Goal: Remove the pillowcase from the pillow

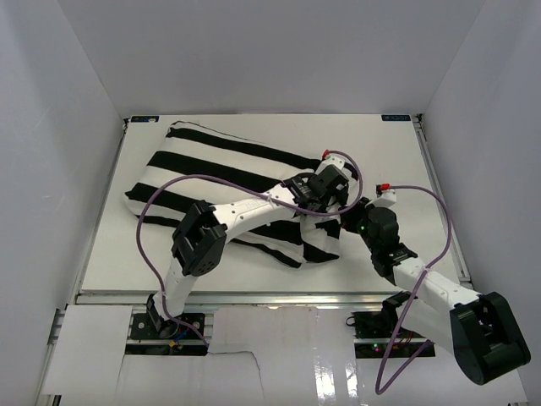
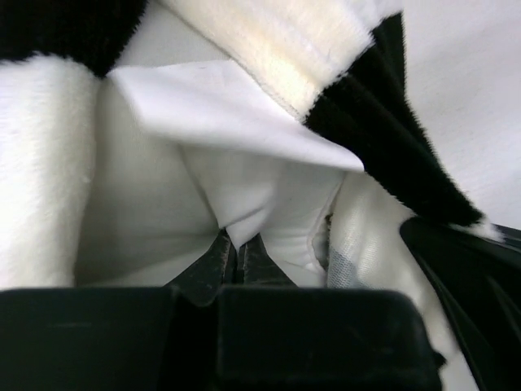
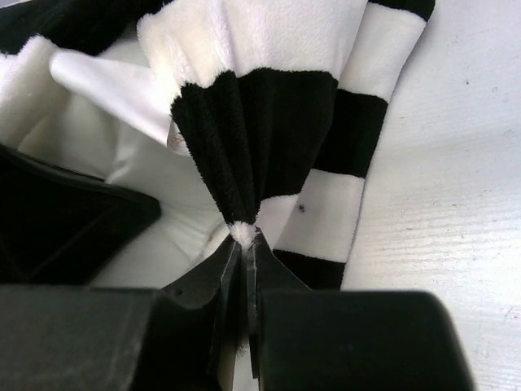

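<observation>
On the white table (image 1: 254,275), the black-and-white striped plush pillowcase (image 1: 220,161) holds the plain off-white pillow (image 2: 244,122); our left gripper (image 2: 240,244) pinches the pillow, our right gripper (image 3: 246,240) the pillowcase.

Left tool (image 2: 237,248) clamped tight; right tool (image 3: 247,242) likewise, alongside.

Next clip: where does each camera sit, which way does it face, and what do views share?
Top external: above and behind the bases, looking down on the table; both arms whole, meeting at the striped pillowcase.
Left wrist: on the left arm, facing into the pillowcase's opening; left gripper shut on the pillow.
Right wrist: on the right arm, facing the pillowcase's edge; right gripper shut on it.
Shared: both wrist views show the opening and pillow.
</observation>
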